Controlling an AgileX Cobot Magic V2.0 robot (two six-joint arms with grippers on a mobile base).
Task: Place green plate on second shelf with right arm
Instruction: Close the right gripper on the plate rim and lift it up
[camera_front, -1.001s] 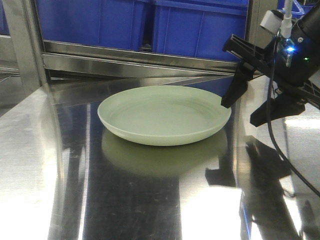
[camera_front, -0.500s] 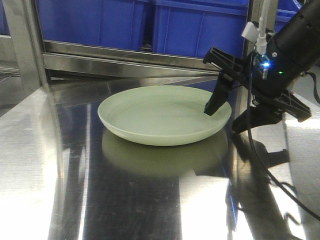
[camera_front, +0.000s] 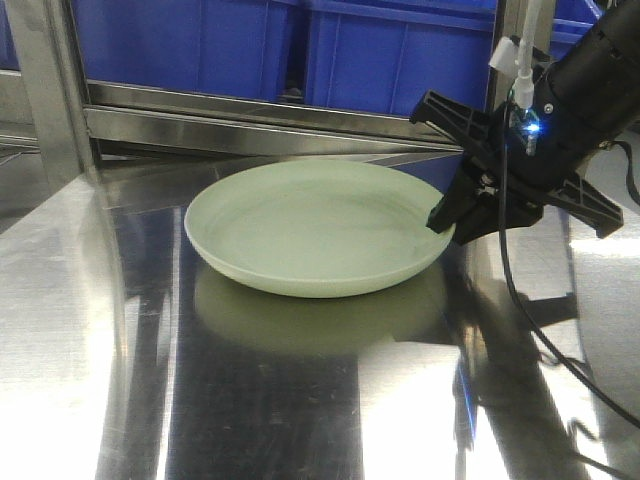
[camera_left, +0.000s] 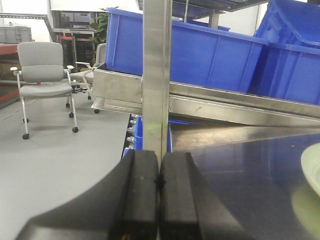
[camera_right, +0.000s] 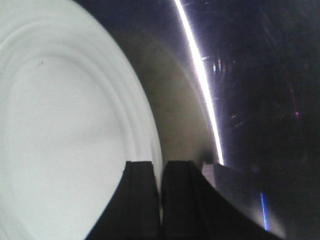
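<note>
Centre of reflective stainless-steel shelf surface (camera_front: 280, 400): round pale sage-green matte plate (camera_front: 310, 225), blue plastic bins (camera_front: 380, 50) behind it. Black angular right gripper (camera_front: 441, 224) at the plate's right rim. In the wrist view its 2 fingers are nearly together, with the rim pinched between them. Cannot tell whether that side is off the steel. Left gripper (camera_left: 159, 192) near a steel upright post (camera_left: 156, 75), fingers pressed together, holding nothing.

Blue plastic bins (camera_front: 380, 60) on a steel shelf rail (camera_front: 250, 110) wall off the rear. The shiny steel tabletop (camera_front: 100, 350) before and left of the round pale-green plate (camera_front: 310, 230) lies open.
</note>
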